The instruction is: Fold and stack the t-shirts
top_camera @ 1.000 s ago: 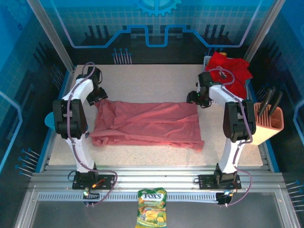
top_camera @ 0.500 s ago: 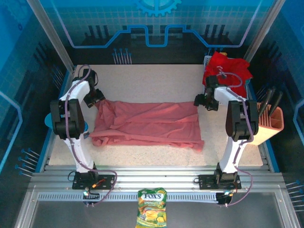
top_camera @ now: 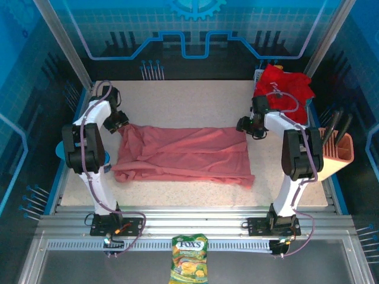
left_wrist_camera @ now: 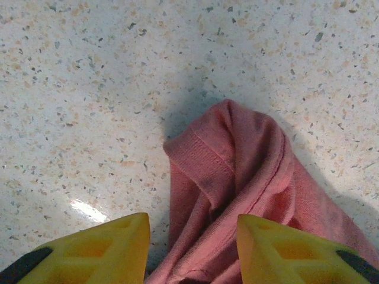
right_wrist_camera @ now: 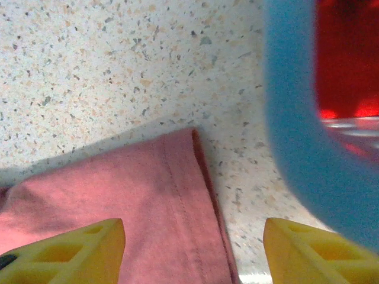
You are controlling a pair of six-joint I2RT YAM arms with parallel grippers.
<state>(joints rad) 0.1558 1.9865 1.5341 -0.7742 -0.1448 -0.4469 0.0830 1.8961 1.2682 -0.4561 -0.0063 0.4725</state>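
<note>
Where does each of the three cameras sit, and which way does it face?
Top external: above, behind the arms, facing down at the table; both arms and bases show.
Left wrist: on the left arm, facing down at a bunched corner of the salmon-pink t-shirt; the left gripper's fingers show.
Right wrist: on the right arm, facing down at the shirt's hemmed edge; the right gripper's fingers show.
Shared: all three see that t-shirt.

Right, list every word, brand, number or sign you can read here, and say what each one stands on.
"FOX'S": brand name on the green and yellow candy bag lying on the metal rails in front of the arm bases.
Smaller print under that name on the bag: too blurred to read.
Salmon-pink t-shirt and red t-shirts: no lettering can be made out.
</note>
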